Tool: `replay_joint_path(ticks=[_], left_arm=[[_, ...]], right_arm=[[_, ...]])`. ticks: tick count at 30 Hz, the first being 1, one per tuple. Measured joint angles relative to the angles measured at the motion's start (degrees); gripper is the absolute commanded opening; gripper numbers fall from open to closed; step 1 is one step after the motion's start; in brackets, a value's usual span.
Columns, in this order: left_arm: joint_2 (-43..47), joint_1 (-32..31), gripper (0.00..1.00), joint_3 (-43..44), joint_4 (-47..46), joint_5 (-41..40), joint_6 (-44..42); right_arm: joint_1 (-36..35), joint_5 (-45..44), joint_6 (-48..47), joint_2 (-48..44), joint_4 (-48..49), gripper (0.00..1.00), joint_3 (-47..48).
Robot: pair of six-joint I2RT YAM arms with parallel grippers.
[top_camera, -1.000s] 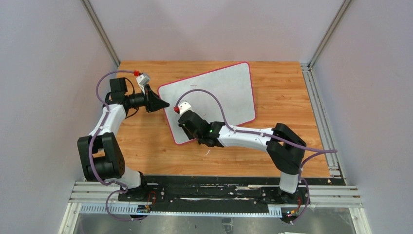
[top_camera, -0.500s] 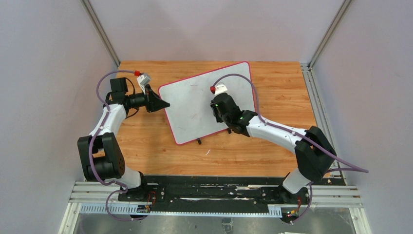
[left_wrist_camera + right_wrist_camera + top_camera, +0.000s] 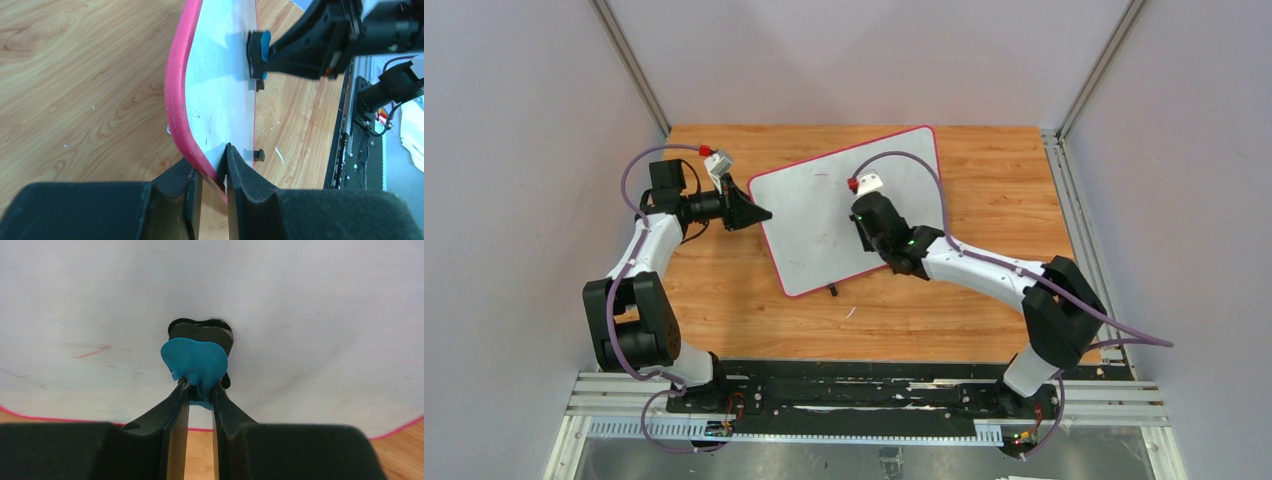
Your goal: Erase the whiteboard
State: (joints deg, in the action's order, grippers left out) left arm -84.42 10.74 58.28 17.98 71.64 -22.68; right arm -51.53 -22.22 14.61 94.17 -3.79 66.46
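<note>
The whiteboard (image 3: 824, 215) lies tilted on the wooden table, grey-white with a pink-red rim. My left gripper (image 3: 764, 213) is shut on its left rim; in the left wrist view (image 3: 214, 172) the rim (image 3: 176, 105) sits between the jaws. My right gripper (image 3: 861, 222) is over the board's middle, shut on a blue-and-black eraser (image 3: 197, 357) that presses on the board (image 3: 300, 315). A faint red mark (image 3: 92, 352) shows left of the eraser. The eraser also shows in the left wrist view (image 3: 258, 50). One black foot (image 3: 831, 291) shows at the board's near edge.
The wooden table (image 3: 724, 290) is walled by grey panels on three sides. A black rail (image 3: 844, 385) with the arm bases runs along the near edge. Small white specks (image 3: 851, 312) lie on the wood near the board's front.
My right gripper swept with the eraser from the board's near-left corner up to its middle, then edged slightly left. The left gripper kept its hold on the rim.
</note>
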Motion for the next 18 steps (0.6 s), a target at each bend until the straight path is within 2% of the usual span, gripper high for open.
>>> replay_joint_path(ticks=[10,18], left_arm=[[0.1,0.0,0.00,0.0,0.2,0.1,0.0],[0.2,0.0,0.00,0.0,0.2,0.0,-0.1]], right_arm=[[-12.0,1.7,0.7,11.4,0.0,0.01,10.9],[-11.2,2.2,0.7,10.6,0.2,0.01,9.2]])
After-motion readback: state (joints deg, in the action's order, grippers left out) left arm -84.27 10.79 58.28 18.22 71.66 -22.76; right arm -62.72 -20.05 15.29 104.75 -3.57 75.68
